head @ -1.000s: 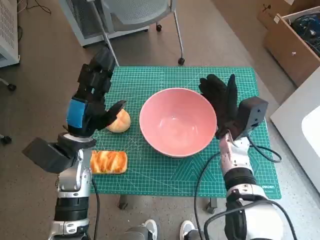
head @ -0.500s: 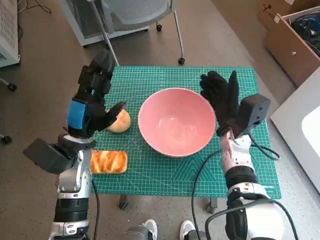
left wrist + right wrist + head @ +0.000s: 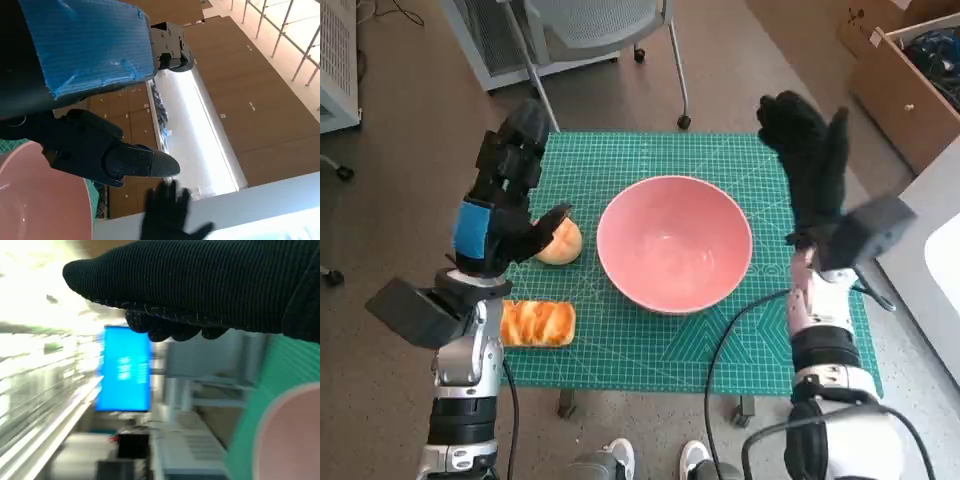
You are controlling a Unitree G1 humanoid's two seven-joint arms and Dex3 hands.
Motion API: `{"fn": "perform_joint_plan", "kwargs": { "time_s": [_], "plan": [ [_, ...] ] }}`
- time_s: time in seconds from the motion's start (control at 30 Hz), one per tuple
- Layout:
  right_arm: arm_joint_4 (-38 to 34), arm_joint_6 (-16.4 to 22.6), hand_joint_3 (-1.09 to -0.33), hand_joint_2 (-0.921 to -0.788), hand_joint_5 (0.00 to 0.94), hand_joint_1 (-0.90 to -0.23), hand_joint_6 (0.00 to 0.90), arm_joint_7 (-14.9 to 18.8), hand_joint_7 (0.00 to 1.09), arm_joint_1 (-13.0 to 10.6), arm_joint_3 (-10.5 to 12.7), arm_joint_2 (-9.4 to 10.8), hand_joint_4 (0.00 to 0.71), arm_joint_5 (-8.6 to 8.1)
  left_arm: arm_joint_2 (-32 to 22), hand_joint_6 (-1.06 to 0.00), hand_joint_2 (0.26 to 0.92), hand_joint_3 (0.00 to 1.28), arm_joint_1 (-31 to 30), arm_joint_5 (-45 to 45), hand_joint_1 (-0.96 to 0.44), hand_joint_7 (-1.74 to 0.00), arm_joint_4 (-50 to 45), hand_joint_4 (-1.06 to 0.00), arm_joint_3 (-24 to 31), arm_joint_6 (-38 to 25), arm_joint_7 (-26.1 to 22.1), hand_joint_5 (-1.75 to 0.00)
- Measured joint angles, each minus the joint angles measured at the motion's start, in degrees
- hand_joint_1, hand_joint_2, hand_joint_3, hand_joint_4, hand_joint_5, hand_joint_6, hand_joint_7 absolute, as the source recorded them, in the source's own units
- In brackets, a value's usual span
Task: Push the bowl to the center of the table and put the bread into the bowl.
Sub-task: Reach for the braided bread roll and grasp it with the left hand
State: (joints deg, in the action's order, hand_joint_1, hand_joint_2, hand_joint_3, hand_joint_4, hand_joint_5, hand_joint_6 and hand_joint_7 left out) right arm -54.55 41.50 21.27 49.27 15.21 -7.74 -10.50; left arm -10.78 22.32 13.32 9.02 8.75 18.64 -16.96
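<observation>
One pink bowl (image 3: 674, 243) is sitting at the middle of the table's green cutting mat (image 3: 740, 345), with two breads on the mat's left side: one round bun (image 3: 560, 242) just beside the bowl and one glazed loaf (image 3: 536, 323) lying at the near-left corner. Since half a second ago the right hand (image 3: 807, 160) is lifting away from the bowl's right rim toward the far-right corner, fingers spread and holding nothing, while the left hand (image 3: 508, 195) is hovering unchanged over the bun, fingers apart and empty. No writing is showing clearly enough to read.
</observation>
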Motion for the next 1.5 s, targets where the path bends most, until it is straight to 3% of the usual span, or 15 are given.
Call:
{"fn": "perform_joint_plan", "kwargs": {
  "time_s": [0.1, 0.27, 0.6, 1.07, 1.5],
  "plan": [
    [4.5, 1.1, -0.79, -0.921, 0.009, -0.587, 0.075, 2.3, 0.37, -1.5, -0.3, -0.4, 0.157, -1.31, 0.0, 0.0, 0.921, 0.2, 0.1, -0.1, -0.45, -0.43, 0.0, -0.04, -0.4, -0.1, 0.1, -0.08],
    [13.9, 0.8, -0.762, -0.921, 0.016, -0.621, 0.103, 2.7, 0.39, -5.4, -1.7, -0.9, 0.179, -2.2, -0.1, 0.0, 0.92, 0.2, 0.2, -0.3, -0.44, -0.44, -0.8, -0.04, -0.9, -1.0, 0.3, -0.08],
    [24.5, -3.2, -0.754, -0.921, 0.016, -0.63, 0.104, 1.1, 0.39, -10.3, -4.0, -1.1, 0.191, -1.56, -5.4, 0.0, 0.907, 0.18, 0.7, -1.4, -0.46, -0.48, -2.7, -0.07, 0.4, -1.2, -2.3, -0.09],
    [23.6, -4.2, -0.755, -0.921, 0.012, -0.631, 0.101, -1.0, 0.4, -10.1, -4.3, -1.2, 0.195, -0.54, -23.4, 0.0, 0.866, 0.13, -2.7, -14.5, -0.52, -0.57, -6.6, -0.09, 2.9, 6.1, -5.7, -0.1],
    [20.4, -4.0, -0.741, -0.921, 0.01, -0.654, 0.1, -1.7, 0.39, -8.5, -4.5, -1.0, 0.2, -0.62, -31.6, -0.03, 0.827, 0.06, -13.9, -18.8, -0.46, -0.61, -12.4, -0.15, 2.9, 6.4, -11.7, -0.08]
  ]
}}
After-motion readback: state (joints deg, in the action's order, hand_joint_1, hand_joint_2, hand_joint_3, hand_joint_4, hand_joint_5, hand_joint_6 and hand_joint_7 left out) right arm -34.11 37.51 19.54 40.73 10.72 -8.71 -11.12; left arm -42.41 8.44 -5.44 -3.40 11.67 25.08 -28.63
